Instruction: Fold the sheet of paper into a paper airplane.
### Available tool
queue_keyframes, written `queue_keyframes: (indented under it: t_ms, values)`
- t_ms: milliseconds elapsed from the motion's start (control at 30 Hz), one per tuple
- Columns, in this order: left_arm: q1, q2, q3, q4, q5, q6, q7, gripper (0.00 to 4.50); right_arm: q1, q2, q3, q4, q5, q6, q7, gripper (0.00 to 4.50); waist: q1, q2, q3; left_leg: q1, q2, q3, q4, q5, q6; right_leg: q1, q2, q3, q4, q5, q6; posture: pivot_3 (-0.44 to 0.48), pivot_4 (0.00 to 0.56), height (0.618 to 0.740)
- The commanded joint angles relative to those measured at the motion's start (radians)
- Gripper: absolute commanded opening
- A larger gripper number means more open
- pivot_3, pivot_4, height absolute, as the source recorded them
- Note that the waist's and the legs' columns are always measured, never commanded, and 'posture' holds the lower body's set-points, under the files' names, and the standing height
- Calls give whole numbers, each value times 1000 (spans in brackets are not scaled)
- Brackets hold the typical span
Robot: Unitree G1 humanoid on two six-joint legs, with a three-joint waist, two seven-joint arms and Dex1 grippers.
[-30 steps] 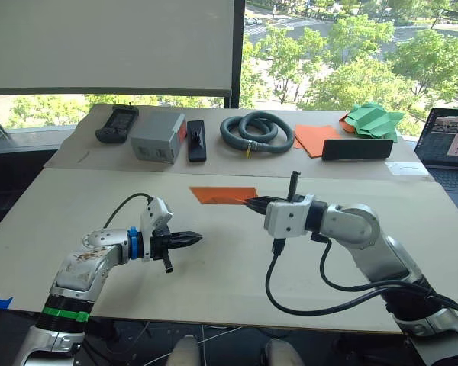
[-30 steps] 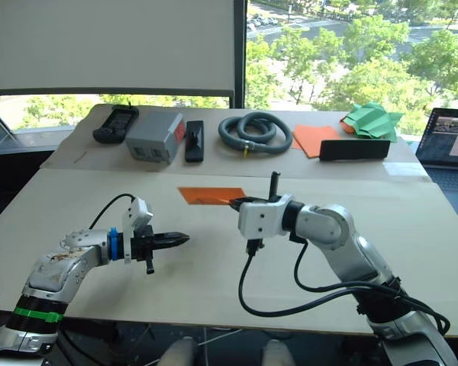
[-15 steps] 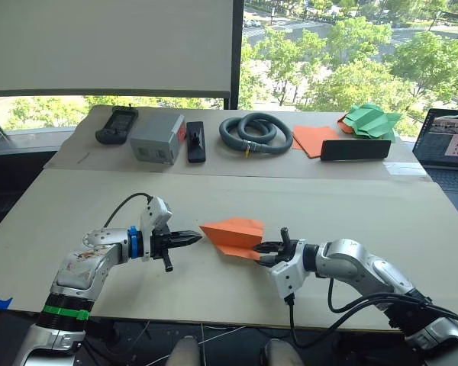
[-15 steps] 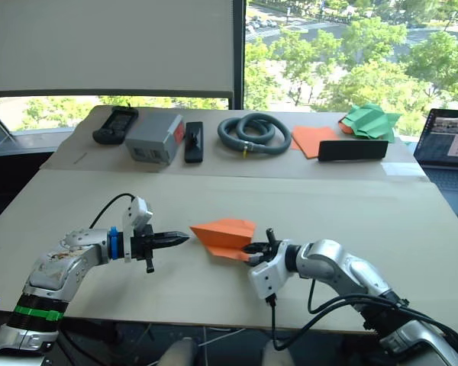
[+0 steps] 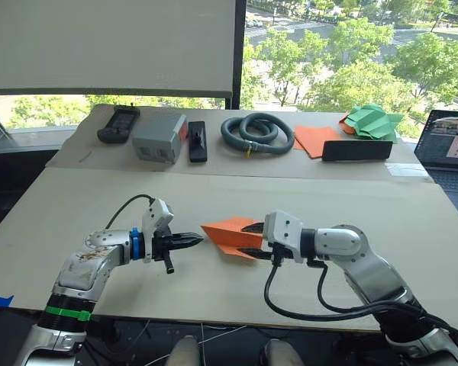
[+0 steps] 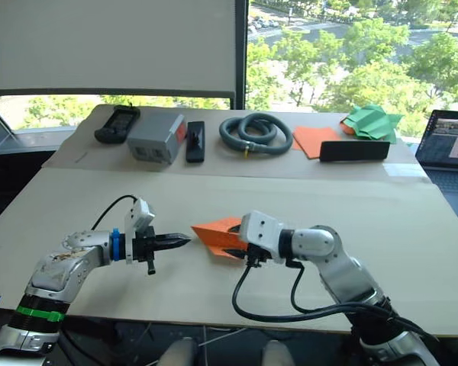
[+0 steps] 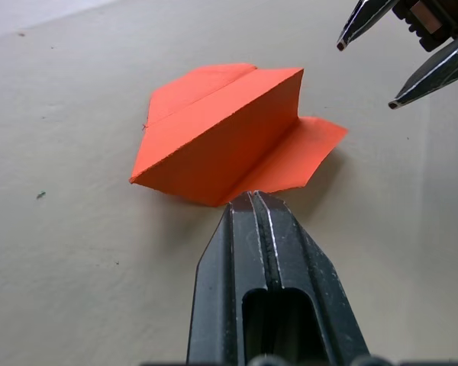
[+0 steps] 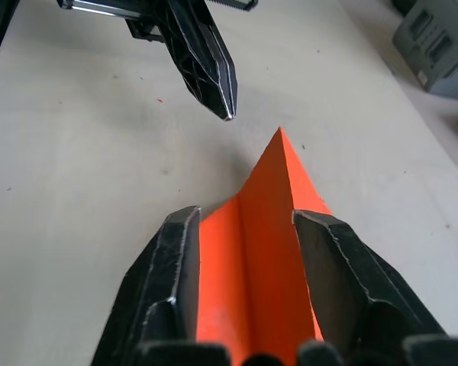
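On the near table (image 5: 76, 206), the left gripper (image 5: 197, 239) has its fingers pressed together, empty, its tip just beside the nose of the orange airplane (image 5: 230, 232). The right gripper (image 8: 244, 229) is spread, one finger on each side of the airplane's raised fold. Farther back lie a hose (image 5: 252, 131) and green papers (image 5: 372, 120).

Left tool (image 7: 253, 200) (fingers together) points at the paper airplane (image 7: 225, 133).

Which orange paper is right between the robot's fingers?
The folded orange paper airplane at the table's front: the right gripper straddles it with open fingers. The flat orange sheet lies far back beside the green paper.
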Motion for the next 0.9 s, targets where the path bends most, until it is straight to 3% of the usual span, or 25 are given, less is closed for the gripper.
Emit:
queue_keyframes:
  t_ms: [33, 100, 133, 433, 600, 900]
  values:
    - [-22, 0, 5, -13, -9, -13, -6, 0, 12, 29, 11, -3, -13, 71, -47, 739, 4, 0, 0, 0, 0, 0, 0, 0, 0, 0, 0, 0, 0, 0, 0, 0, 150, 711]
    - [-24, -1, 3, -15, -9, -13, -7, 0, 18, 44, 25, 16, -32, 94, -72, 56, 5, 0, 0, 0, 0, 0, 0, 0, 0, 0, 0, 0, 0, 0, 0, 0, 150, 711]
    - [-24, -2, 2, -17, -9, -12, -7, 0, 21, 51, 30, 24, -36, 106, -80, 21, 5, 0, 0, 0, 0, 0, 0, 0, 0, 0, 0, 0, 0, 0, 0, 0, 150, 711]
    - [-125, -53, -15, 11, -6, -23, 4, 0, 74, 64, 97, 94, -86, 237, -130, 21, 7, -3, -2, 0, 0, 0, 0, 0, 0, 0, 0, 0, 0, 0, 0, 0, 150, 711]
    - [-249, -114, -53, 139, 54, -84, 14, 0, 79, 65, 108, 82, -79, 266, -127, 21, 8, -2, -3, 1, 0, 0, 0, 0, 0, 1, 1, 0, 0, 0, 0, 0, 150, 711]
    - [-445, -232, -245, 479, 274, -317, -50, 0, 98, 84, 120, 21, -75, 317, -158, 21, 4, -3, -5, 1, 0, 0, 2, 4, 7, 1, 2, 1, 1, 1, 1, 0, 150, 711]
